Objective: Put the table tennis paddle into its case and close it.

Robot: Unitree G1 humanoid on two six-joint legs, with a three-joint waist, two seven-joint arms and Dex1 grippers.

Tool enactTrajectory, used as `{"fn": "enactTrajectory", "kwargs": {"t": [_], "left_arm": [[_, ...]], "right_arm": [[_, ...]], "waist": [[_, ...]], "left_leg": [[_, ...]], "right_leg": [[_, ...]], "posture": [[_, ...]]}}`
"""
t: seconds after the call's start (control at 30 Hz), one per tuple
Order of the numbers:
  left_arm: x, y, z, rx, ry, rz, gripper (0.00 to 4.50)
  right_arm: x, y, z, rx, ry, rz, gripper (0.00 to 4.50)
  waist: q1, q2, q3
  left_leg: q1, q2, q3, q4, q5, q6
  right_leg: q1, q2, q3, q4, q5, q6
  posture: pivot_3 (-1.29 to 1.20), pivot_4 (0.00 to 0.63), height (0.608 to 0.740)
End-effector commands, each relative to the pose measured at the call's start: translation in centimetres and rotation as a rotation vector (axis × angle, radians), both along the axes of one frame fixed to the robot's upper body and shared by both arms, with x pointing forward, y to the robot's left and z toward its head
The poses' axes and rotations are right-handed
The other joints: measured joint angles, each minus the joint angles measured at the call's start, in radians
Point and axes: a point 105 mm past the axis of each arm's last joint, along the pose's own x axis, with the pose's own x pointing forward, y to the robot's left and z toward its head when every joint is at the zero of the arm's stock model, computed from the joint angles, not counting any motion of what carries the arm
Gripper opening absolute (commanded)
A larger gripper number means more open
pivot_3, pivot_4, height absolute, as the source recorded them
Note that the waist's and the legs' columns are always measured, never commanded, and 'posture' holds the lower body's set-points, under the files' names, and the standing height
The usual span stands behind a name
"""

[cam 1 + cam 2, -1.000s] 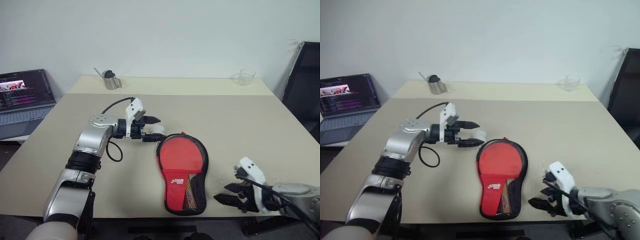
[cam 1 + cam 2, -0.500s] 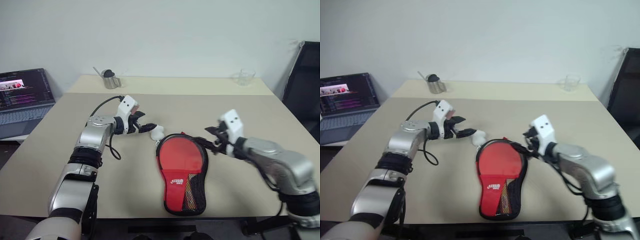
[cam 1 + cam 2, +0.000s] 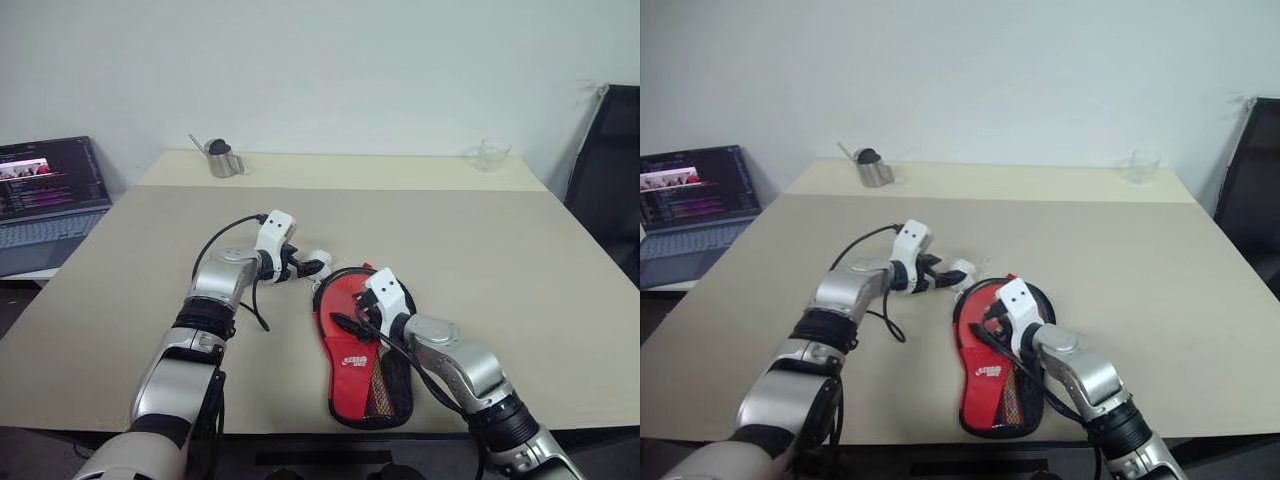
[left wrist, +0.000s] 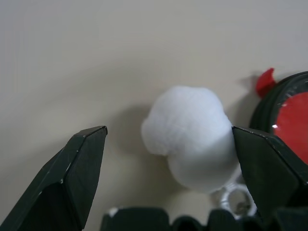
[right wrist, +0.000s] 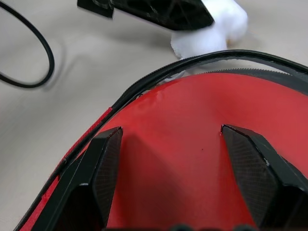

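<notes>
Our left gripper [image 4: 163, 183] is wide open, with a white puff [image 4: 190, 137] sitting between its two fingers. The puff looks tied by a little ring to the case [image 3: 362, 345], so we think we reach for it to pull the zip. Our fingers are around it but not squeezing it.

Our right gripper [image 5: 175, 159] is open too and holds nothing. It hangs just over the round top of the case, right above the red face of the paddle [image 3: 992, 322]. We guess it is there to press the case down so it does not slide when the zip gets pulled.

The paddle already lies inside the case, round end near the puff and handle end toward us. The black edge of the case gapes at the top, so the case looks not yet shut.

The case lies flat on a tan table [image 3: 500, 260]. Far behind the case, at the back of the table, stand a metal cup [image 3: 220, 158] and a clear glass [image 3: 488, 155]. Well off to the left of the case is an open laptop [image 3: 50, 195]. To the right of the case, past the table edge, is a black chair [image 3: 608, 170]. Behind it all is a plain white wall [image 3: 350, 70].
</notes>
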Motion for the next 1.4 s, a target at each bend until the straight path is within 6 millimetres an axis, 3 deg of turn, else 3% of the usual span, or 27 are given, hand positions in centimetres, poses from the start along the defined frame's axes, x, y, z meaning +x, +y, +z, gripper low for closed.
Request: {"fn": "enactTrajectory", "kwargs": {"t": [0.03,0.27,0.43,0.53,0.8,0.9,1.07,1.4], "left_arm": [[-0.1,-0.8,0.9,-0.018,-0.027,-0.017,4.5],[-0.1,-0.9,-1.5,0.01,0.053,0.028,4.5],[-0.5,-2.7,-2.7,0.011,0.082,-0.011,4.5],[-0.8,-3.6,-3.0,0.01,0.077,-0.027,3.91],[0.8,-3.3,-1.6,0.052,-0.001,0.034,1.03],[1.2,-3.9,-0.4,0.04,-0.045,0.011,0.17],[1.9,-4.6,0.3,0.109,-0.109,-0.03,0.1],[2.9,-7.9,1.9,0.221,-0.224,-0.091,0.1]], "right_arm": [[0.3,-0.1,-1.2,-0.014,0.037,-0.003,3.59],[-0.3,0.9,-1.6,-0.003,0.059,0.034,3.59],[-0.4,1.0,-1.7,-0.003,0.063,0.037,3.59],[-0.5,1.0,-1.7,0.0,0.066,0.036,3.62],[-0.3,0.9,-1.5,-0.001,0.066,0.031,3.62],[-0.3,0.8,-1.5,0.0,0.07,0.028,3.62],[-0.3,0.9,-1.5,0.0,0.08,0.031,3.62],[-0.5,1.3,-1.6,0.008,0.116,0.057,3.62]], "waist": [[0.0,0.0,0.0],[0.0,-0.001,-0.001],[0.002,-0.002,-0.005],[0.005,-0.002,-0.006],[0.005,-0.003,-0.007],[0.006,-0.003,-0.007],[0.006,-0.003,-0.007],[0.004,-0.003,-0.007]], "left_leg": [[0.003,0.0,0.0,0.0,0.0,0.0],[0.008,0.0,0.0,0.0,0.0,0.0],[0.008,0.0,0.0,-0.001,0.0,0.0],[0.008,0.0,0.0,-0.001,0.0,0.0],[0.008,-0.001,0.0,-0.001,0.0,0.0],[0.008,-0.001,0.0,-0.001,0.0,0.0],[0.008,-0.001,0.0,-0.001,0.0,0.0],[0.008,-0.001,0.001,-0.001,0.0,0.0]], "right_leg": [[0.003,0.0,0.0,0.0,0.0,0.0],[0.007,0.0,0.001,0.0,0.0,0.0],[0.007,0.0,0.001,-0.001,0.0,0.0],[0.008,-0.001,0.001,-0.001,0.0,0.0],[0.008,-0.002,0.001,-0.001,0.0,0.0],[0.008,-0.001,0.001,-0.001,0.0,0.0],[0.008,-0.001,0.0,-0.001,0.0,0.001],[0.008,-0.001,0.001,-0.002,0.0,0.001]], "posture": [[0.0,0.15,0.74],[0.0,0.15,0.74],[0.0,0.15,0.74],[0.0,0.15,0.74],[0.0,0.15,0.74],[0.0,0.15,0.74],[0.0,0.15,0.74],[0.0,0.15,0.74]]}}
